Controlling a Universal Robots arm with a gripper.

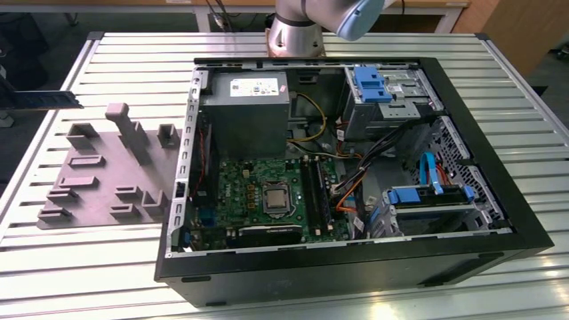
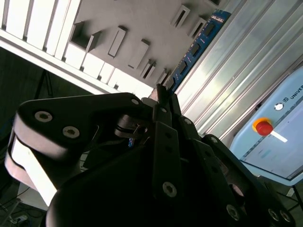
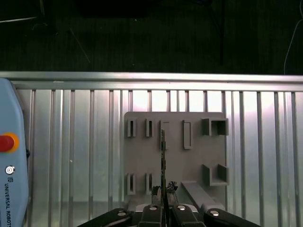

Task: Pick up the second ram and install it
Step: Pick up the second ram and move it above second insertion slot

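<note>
One ram (image 3: 163, 151) is in the pincer (image 3: 163, 189) now. The jaws are closed almost fully, w/ only the thin board between them, and they grip it at one end. In the first wrist view it shows edge-on, as a thin dark line above the grey tray (image 3: 142, 161). In the second wrist view the ram (image 2: 195, 46) shows its blue face w/ black chips and runs away from the pincer (image 2: 163, 97). In the exterior view the ram (image 1: 49, 100) hangs in the air near the bench (image 1: 374, 47) edge, on the exterior view's left. It is well apart from the case (image 1: 356, 270) and its black slots (image 1: 313, 190).

Handling, as I judge:
- **Weight and stiffness:** very light, and stiff along its length. It is thin, so it can bend or crack if pushed sideways.
- **Grip:** the flat faces are smooth, i.e. it may slip or tilt when held at one end only.
- **Where to hold:** the chips and the contact edge are delicate. Better to hold at the short ends or on bare PCB, not on the contacts.
- **Accuracy:** most of the length sticks out free, so a small tilt at the pincer gives a big error at the far tip.
</note>
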